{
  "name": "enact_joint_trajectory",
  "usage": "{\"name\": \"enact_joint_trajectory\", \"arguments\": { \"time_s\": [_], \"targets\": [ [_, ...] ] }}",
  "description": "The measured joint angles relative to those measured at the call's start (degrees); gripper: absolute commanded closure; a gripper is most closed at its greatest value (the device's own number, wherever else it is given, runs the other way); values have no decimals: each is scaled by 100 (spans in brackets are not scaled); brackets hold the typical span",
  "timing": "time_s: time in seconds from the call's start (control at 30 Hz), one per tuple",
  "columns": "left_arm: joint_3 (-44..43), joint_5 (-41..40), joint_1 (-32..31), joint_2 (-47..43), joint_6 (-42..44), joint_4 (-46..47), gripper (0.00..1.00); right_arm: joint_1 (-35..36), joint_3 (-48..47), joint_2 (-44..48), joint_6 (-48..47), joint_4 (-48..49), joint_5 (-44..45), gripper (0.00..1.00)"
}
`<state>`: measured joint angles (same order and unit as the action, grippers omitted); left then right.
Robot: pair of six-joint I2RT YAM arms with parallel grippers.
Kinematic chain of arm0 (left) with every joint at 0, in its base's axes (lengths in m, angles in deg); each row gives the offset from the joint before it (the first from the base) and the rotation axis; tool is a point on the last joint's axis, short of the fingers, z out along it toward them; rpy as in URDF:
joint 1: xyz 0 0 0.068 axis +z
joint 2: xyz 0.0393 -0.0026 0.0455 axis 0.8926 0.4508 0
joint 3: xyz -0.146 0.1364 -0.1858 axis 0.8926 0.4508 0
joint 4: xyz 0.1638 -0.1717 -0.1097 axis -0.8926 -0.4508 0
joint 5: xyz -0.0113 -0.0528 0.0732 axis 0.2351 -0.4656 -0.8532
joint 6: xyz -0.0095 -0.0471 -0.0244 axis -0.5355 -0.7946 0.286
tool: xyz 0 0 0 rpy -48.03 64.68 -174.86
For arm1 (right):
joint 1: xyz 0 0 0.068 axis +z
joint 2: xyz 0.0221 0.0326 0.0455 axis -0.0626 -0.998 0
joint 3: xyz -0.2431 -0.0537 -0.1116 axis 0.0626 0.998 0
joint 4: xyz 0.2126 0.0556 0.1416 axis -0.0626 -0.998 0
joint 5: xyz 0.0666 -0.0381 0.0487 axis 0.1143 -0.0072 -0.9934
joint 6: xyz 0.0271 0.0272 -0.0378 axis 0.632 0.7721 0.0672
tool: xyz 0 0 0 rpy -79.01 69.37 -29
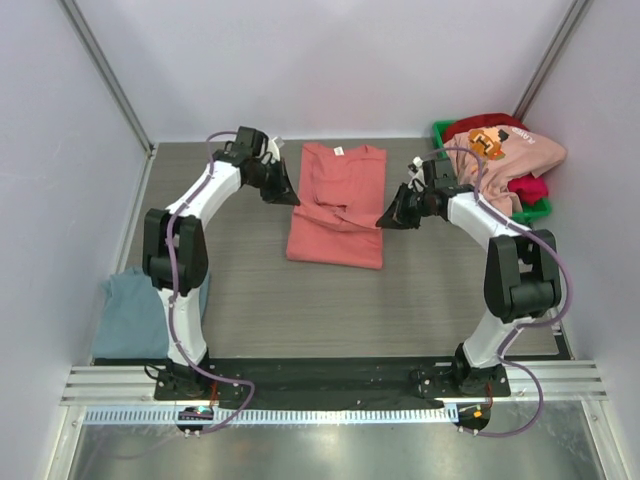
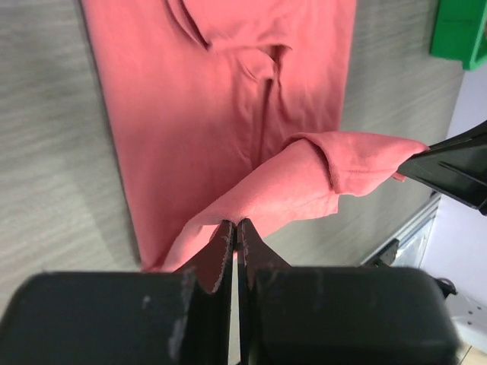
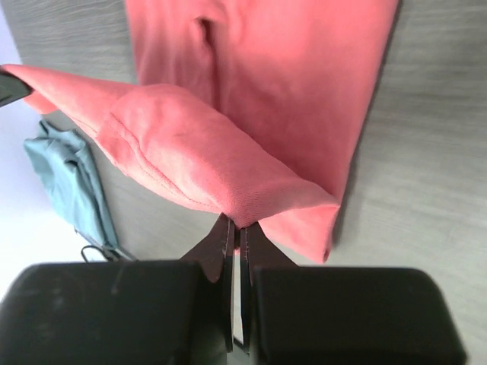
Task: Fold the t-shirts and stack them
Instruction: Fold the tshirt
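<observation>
White arm links [image 1: 215, 188], black joints [image 1: 165, 250], purple cables [image 1: 176, 290], black pointed fingers [image 2: 217, 258].

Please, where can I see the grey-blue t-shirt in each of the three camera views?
Top external: the grey-blue t-shirt lies at the lower left.
Left wrist: it is not in this picture.
Right wrist: the grey-blue t-shirt shows at the left edge, about half way down.
Shared landmark: the salmon-red t-shirt, which shows in all three views.

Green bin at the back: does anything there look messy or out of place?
Yes. The green bin is overfilled: a light pink shirt with orange print spills over its rim, with a crimson shirt bunched beneath it. Nothing looks torn or damaged.
</observation>
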<state>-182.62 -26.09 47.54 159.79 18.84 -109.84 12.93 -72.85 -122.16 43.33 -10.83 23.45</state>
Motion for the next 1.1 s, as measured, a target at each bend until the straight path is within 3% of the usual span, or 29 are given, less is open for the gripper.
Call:
{"name": "enact_joint_trajectory", "arguments": {
  "time_s": [0.43, 0.47, 0.5, 0.53, 0.57, 0.6, 0.77, 0.87, 1.1],
  "targets": [
    [-579, -66, 92, 1054, 87, 70, 93, -76, -868, -1102, -243, 236, 201, 99],
    [-643, -70, 92, 1108, 90, 92, 89, -85, -962, -1158, -260, 249, 208, 96],
    [-706, -76, 92, 1158, 101, 111, 79, -94, -1051, -1209, -278, 267, 223, 90],
    [-758, -92, 92, 1200, 122, 153, 73, -103, -1134, -1259, -284, 297, 238, 77],
    [-802, -107, 92, 1226, 129, 195, 69, -111, -1187, -1290, -293, 328, 260, 52],
    [-839, -133, 92, 1246, 129, 216, 62, -118, -1222, -1316, -275, 361, 291, 46],
    [-850, -584, 98, 1189, 136, 199, 52, -175, -1235, -1311, -361, 385, 378, 41],
    [-328, -863, 157, 758, 116, 114, 49, -258, -1040, -1086, -332, 302, 376, 40],
    [1375, -229, 457, -374, -243, 68, 52, -411, 944, 361, 131, 240, 66, 41]
  ]
}}
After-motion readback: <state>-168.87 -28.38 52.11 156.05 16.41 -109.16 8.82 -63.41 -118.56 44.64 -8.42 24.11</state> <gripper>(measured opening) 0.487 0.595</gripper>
